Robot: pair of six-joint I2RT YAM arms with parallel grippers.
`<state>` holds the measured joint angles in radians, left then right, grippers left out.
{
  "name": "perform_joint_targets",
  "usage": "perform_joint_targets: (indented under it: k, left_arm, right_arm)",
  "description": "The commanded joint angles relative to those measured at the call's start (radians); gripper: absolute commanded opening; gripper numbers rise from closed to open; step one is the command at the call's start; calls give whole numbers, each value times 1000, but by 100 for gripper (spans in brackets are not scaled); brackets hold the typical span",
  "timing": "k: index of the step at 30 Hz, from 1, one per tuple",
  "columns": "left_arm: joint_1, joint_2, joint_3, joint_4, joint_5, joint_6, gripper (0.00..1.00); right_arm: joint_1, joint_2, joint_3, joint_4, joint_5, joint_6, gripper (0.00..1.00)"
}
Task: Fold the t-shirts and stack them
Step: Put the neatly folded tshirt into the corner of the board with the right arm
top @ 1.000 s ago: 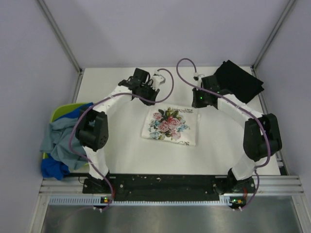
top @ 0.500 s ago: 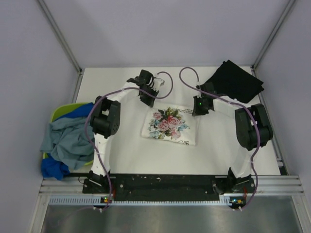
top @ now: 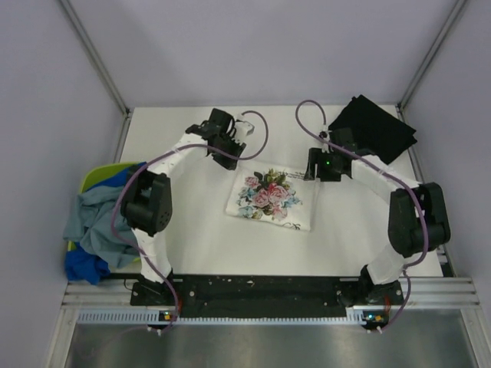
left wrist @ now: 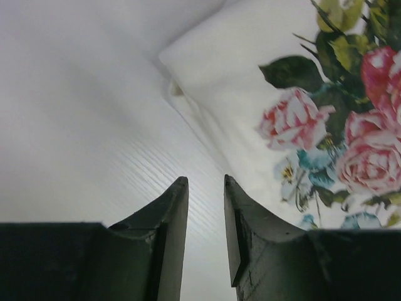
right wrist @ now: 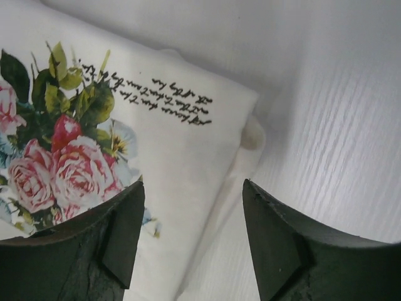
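The white t-shirt with the pink-rose print [top: 272, 201] lies folded into a rectangle at the middle of the table. My left gripper [top: 232, 159] hovers at its far left corner. In the left wrist view its jaws [left wrist: 203, 182] stand a narrow gap apart over bare table, nothing between them, with the shirt [left wrist: 250, 94] just to their right. My right gripper [top: 312, 170] is at the far right corner, open wide [right wrist: 193, 185] above the shirt's folded edge [right wrist: 182, 144], holding nothing. A black t-shirt [top: 376, 126] lies flat at the back right.
A lime-green basket [top: 96, 178] hangs off the table's left edge. A grey-blue shirt [top: 100, 218] and a bright blue one [top: 83, 267] spill out of it. Metal frame posts rise at both back corners.
My right gripper has opened wide and let go of the floral shirt's corner. The left jaws have parted a little. Both arms shifted slightly outward; the shirt lies still.
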<state>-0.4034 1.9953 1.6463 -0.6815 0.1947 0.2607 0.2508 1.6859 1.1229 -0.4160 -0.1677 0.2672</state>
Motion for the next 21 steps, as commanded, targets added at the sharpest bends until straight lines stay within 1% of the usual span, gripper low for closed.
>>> perform_joint_targets:
  k: [1, 4, 9, 13, 17, 21]
  left_arm:
    - [-32, -147, -170, 39, 54, -6, 34]
    - [-52, -170, -250, 65, 72, -18, 34]
    - [-58, -147, -295, 88, 91, -34, 34]
    - [-61, -106, -312, 94, 114, -41, 34]
    - [-63, -63, -312, 91, 115, -43, 34]
    - [-61, -44, -309, 91, 114, -40, 35]
  right_arm:
    - [-28, -155, -102, -23, -84, 49, 66]
    - [-36, -199, -188, 12, -147, 110, 68]
    - [-64, -189, -323, 143, -237, 197, 70]
    - [-107, -135, -408, 302, -334, 273, 70]
    - [-108, -74, -466, 480, -435, 345, 70]
    - [-113, -6, -482, 577, -481, 385, 69]
